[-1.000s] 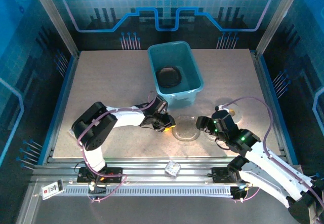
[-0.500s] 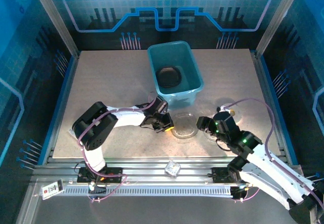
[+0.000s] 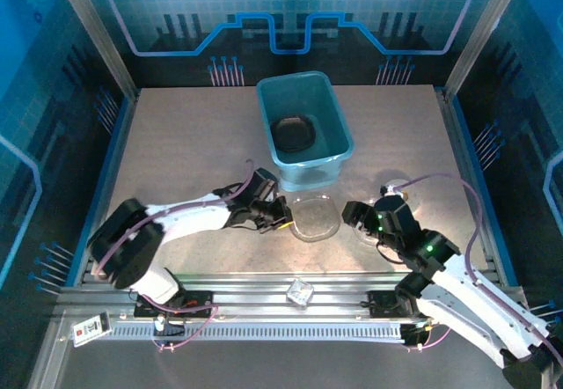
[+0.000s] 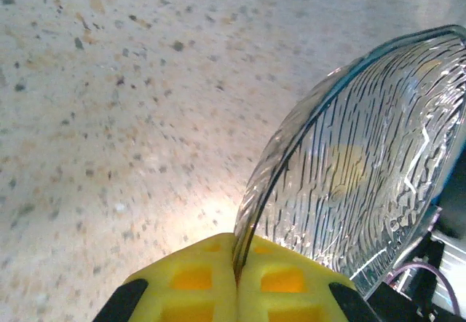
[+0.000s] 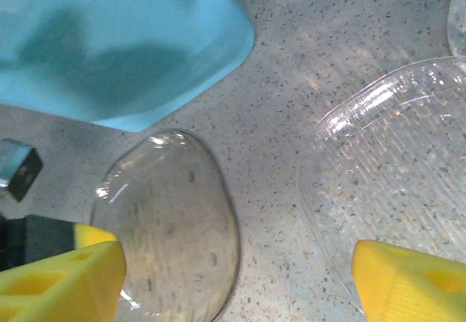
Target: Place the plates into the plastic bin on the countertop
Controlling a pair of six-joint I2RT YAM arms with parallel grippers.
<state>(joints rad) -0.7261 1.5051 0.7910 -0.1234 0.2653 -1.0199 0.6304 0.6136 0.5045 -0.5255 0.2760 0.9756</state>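
The teal plastic bin stands at the back middle of the countertop, with dark plates stacked inside. Just in front of it, my left gripper is shut on the left rim of a smoky plate. In the left wrist view the yellow fingers of that gripper pinch the ribbed plate edge-on, tilted above the surface. My right gripper stands open to the right of that plate. In the right wrist view the gripper hovers between the smoky plate and a clear plate lying flat.
Two clear plates lie on the right side by the right arm. A small clear cube sits on the front metal rail. The bin's near corner is close behind the held plate. Blue rails frame the countertop.
My left gripper has shut on the plate's rim and raised it a little toward the bin. The left arm's elbow has swung down and left. The right gripper stayed nearly still.
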